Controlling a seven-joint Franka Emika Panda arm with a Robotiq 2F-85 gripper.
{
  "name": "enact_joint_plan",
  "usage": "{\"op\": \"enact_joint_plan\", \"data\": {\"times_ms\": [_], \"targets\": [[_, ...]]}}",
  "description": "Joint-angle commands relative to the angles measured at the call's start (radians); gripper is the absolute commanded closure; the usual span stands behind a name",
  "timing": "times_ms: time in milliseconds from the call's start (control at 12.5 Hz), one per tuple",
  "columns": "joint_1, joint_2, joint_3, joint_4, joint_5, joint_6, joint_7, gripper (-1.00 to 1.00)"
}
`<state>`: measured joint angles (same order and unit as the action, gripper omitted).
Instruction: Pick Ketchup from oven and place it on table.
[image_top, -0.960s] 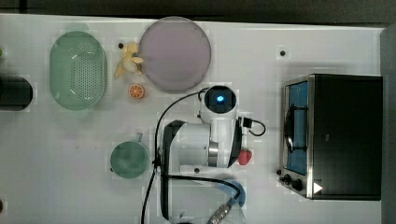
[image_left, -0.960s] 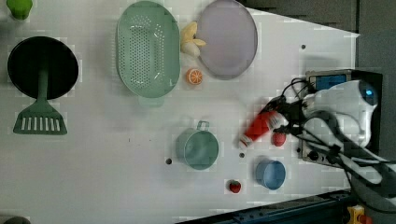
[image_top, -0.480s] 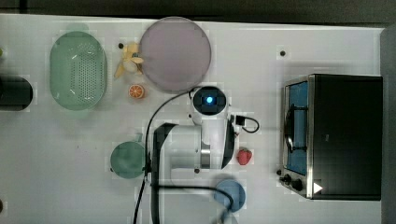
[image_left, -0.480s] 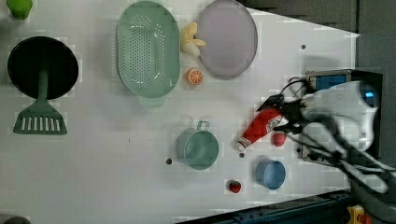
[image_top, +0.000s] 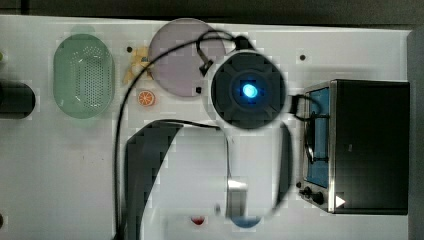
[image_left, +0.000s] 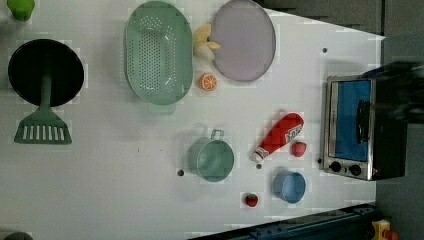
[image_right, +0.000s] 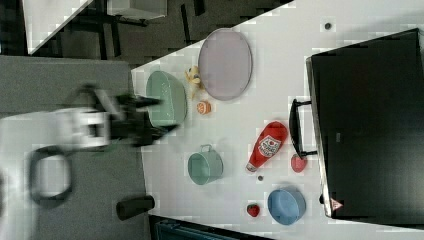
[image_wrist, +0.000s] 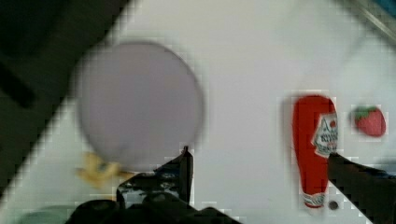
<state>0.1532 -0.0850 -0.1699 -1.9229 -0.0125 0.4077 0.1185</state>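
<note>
In the left view, a black pan (image_left: 45, 72) and a green spatula (image_left: 42, 127) are seen far to the left of the oven (image_left: 367, 127). Nearer to the oven, a green colander (image_left: 157, 52) is found, then a banana (image_left: 206, 42) and an orange slice (image_left: 208, 81) just beside the colander, and a lilac plate (image_left: 243, 40) next to them. A green cup (image_left: 212, 158) is placed on the table (image_left: 100, 185), well apart from the oven.

The Ketchup (image_left: 277, 136) is seen lying on its side on the table, outside the oven and near its glass door. Its white cap is pointed away from the oven, towards the green cup. A strawberry (image_left: 298, 149) is located between the Ketchup and the oven, just beside the bottle. A blue bowl (image_left: 289, 186) and a second strawberry (image_left: 251, 200) are seen further along the oven's knob side. The oven door is seen shut.

In the wrist view, the gripper (image_wrist: 259, 163) is seen above the table with its two fingers (image_wrist: 180, 170) spread wide apart and nothing held between them. The Ketchup (image_wrist: 312, 147) is seen lying free below it, partly covered by one finger.
</note>
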Motion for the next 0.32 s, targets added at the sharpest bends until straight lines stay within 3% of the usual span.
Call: {"op": "enact_joint_plan", "data": {"times_ms": [80, 320], "targets": [[0.005, -0.005, 0.002, 0.142, 0.002, -0.157, 0.044, -1.00], [0.005, -0.007, 0.002, 0.243, 0.002, -0.342, 0.043, -1.00]]}}
